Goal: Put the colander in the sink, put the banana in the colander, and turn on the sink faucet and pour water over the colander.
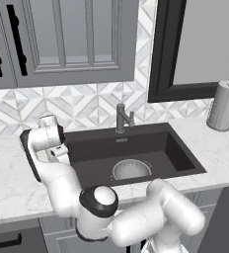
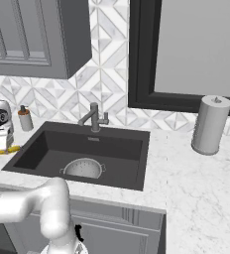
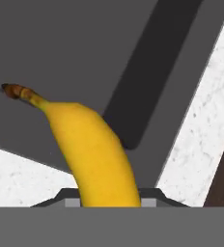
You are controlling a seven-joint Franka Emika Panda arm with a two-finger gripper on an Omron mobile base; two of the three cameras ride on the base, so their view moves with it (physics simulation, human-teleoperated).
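Note:
The silver colander (image 1: 131,169) (image 2: 83,168) sits on the floor of the black sink (image 1: 136,143) (image 2: 112,146), toward its front. The grey sink faucet (image 1: 121,117) (image 2: 94,117) stands behind the basin, and no water is running. My gripper (image 1: 61,152) (image 2: 3,141) points down over the counter just left of the sink's left rim. In the hand view the gripper (image 3: 109,200) is shut on the yellow banana (image 3: 92,154), whose dark stem tip points away from the hand. The banana (image 2: 2,150) shows as a yellow strip below the hand above the counter.
A soap dispenser bottle (image 2: 25,119) stands at the back left of the sink, near the hand. A paper towel roll (image 1: 224,105) (image 2: 210,125) stands on the right counter. Wall cabinets hang above the left counter and a dark-framed window is behind the sink.

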